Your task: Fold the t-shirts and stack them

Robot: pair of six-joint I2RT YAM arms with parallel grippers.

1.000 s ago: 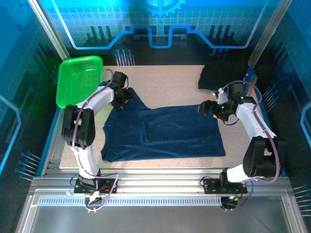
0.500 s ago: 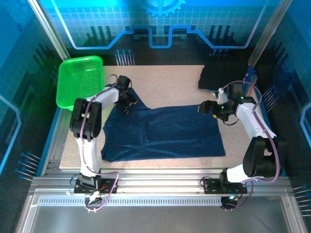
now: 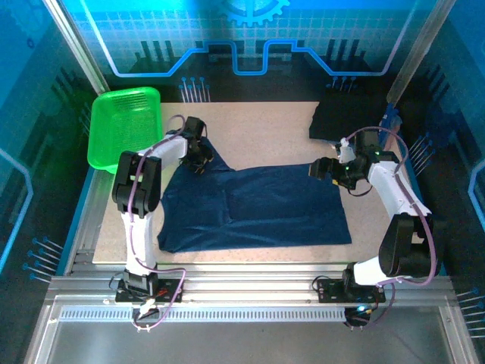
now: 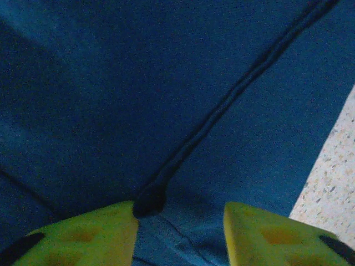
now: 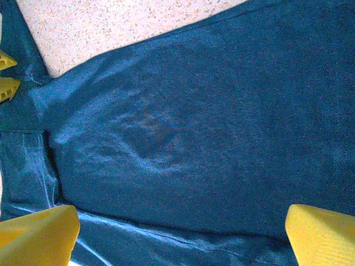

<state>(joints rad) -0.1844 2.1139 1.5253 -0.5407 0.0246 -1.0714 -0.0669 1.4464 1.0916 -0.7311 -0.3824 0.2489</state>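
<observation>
Lying spread across the middle of the tabletop (image 3: 258, 125), the navy t-shirt (image 3: 258, 208) has the green mesh basket (image 3: 121, 125) beyond its far-left corner. A near-black shirt (image 3: 345, 117) lies at the far right, apart from it. The left fingers (image 4: 83, 235) sit low on the far-left sleeve, partly apart, with a dark seam (image 4: 222, 111) running up from between them and nothing clamped. The right fingers (image 5: 39, 235) hang spread wide over the shirt's far-right edge, holding nothing. The right wrist view picks out a shallow ripple in the cloth that the top view flattens away.
</observation>
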